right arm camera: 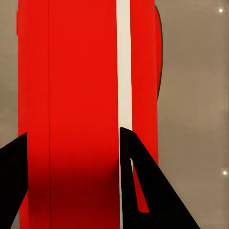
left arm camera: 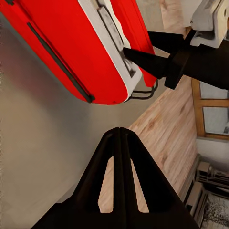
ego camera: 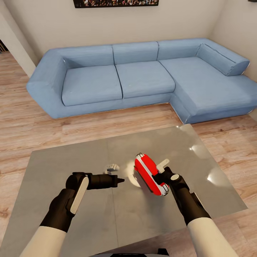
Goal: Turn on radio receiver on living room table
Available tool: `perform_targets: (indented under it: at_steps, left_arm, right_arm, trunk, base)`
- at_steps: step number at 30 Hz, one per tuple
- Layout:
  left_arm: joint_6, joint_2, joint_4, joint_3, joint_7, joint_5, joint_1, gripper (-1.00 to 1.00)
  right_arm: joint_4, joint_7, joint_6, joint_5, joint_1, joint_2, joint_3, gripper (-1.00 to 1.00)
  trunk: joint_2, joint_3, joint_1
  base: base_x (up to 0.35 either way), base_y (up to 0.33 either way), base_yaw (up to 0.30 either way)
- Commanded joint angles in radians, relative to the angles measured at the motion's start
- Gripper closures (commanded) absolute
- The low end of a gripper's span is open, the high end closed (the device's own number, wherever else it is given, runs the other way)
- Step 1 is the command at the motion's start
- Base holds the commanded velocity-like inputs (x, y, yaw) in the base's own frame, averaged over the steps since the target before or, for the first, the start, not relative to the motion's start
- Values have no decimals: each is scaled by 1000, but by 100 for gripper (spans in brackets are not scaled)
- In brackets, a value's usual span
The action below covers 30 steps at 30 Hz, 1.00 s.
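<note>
Beyond both hands, past the far edge of the grey worktop (ego camera: 64, 167), a blue L-shaped sofa (ego camera: 142, 76) stands on the wood floor (ego camera: 25, 125) against a beige wall. The radio receiver (ego camera: 150, 174) is clamped on edge in the right hand (ego camera: 161, 177), its fingers (right arm camera: 143, 191) on either side of the red body, over the worktop. The left hand (ego camera: 121, 180) points sideways at the radio, just short of it, with its fingers (left arm camera: 119, 181) pressed together. Nothing lies between that hand and the radio.
</note>
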Motion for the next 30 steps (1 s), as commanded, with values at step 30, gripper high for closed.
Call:
perform_targets:
  at_steps: [30]
  left_arm:
    - [-1, 63, 69, 1, -3, -9, 0, 100]
  right_arm:
    - [13, 1, 0, -3, 0, 3, 0, 100]
  trunk:
    - [0, 0, 0]
  base:
    - [0, 0, 0]
